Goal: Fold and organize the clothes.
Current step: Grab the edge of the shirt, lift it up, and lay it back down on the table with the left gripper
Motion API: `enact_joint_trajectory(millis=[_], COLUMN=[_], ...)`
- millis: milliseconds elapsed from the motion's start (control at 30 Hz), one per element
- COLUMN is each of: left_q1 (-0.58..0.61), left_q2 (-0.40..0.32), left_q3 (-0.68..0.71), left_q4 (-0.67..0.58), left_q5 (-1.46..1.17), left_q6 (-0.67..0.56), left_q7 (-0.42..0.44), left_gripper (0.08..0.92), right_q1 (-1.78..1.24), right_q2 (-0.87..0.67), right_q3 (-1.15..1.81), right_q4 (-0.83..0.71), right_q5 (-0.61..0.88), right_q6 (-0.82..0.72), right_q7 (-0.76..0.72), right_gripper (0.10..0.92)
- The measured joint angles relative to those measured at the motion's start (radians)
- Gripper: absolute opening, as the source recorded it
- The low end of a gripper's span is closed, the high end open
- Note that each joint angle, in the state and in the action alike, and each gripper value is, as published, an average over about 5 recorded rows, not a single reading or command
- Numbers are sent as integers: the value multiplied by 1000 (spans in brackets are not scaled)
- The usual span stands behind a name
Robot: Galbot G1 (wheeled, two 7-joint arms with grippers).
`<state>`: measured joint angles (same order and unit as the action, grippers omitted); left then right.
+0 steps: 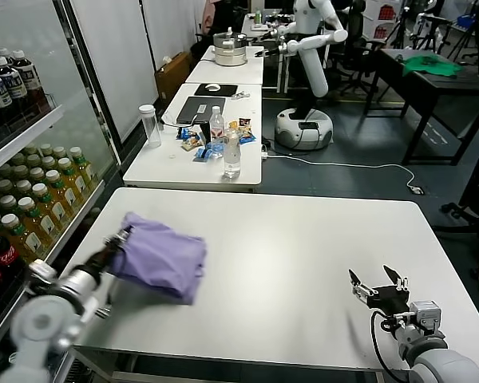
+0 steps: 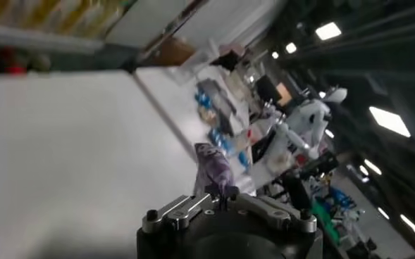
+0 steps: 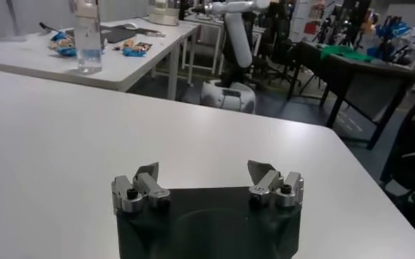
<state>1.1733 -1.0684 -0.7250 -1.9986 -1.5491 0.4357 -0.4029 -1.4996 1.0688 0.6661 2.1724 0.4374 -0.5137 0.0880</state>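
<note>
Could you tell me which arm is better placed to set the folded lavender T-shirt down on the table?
Probably the left. The left gripper is shut on the bunched T-shirt over the white table, at its left side. The right gripper is open and empty near the table's right front corner, far from the cloth.

Thin, soft, matt lavender cloth T-shirt [image 1: 161, 257] on a smooth, matt white table [image 1: 303, 263].
</note>
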Motion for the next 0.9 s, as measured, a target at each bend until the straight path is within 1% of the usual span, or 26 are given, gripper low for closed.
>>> enact_joint_trajectory(millis=[100, 200, 267, 367, 533, 700, 900], left_q1=[-11, -14, -12, -11, -26, -63, -95], left_q2=[49, 77, 84, 78, 31, -49, -143], left_q3=[-35, -38, -16, 52, 224, 403, 576], left_q4=[-24, -52, -65, -71, -54, -25, 17], left_q5=[-31, -29, -2, 83, 327, 592, 808], left_q6=[9, 13, 14, 14, 12, 29, 67], left_q7=[-3, 1, 8, 22, 29, 17, -12], left_gripper=[101, 101, 101, 101, 101, 101, 103], right_q1=[5, 8, 8, 8, 10, 13, 17], right_q2=[5, 9, 11, 13, 18, 18, 16], right_q3=[-5, -6, -7, -7, -10, -12, -12], right_q4=[0, 1, 1, 1, -1, -2, -5], right_q5=[0, -2, -4, -8, -16, -18, -20], right_q6=[2, 5, 8, 12, 16, 18, 22], right_q7=[-1, -3, -5, -7, -9, -10, -12], right_gripper=[823, 823, 823, 823, 823, 823, 823])
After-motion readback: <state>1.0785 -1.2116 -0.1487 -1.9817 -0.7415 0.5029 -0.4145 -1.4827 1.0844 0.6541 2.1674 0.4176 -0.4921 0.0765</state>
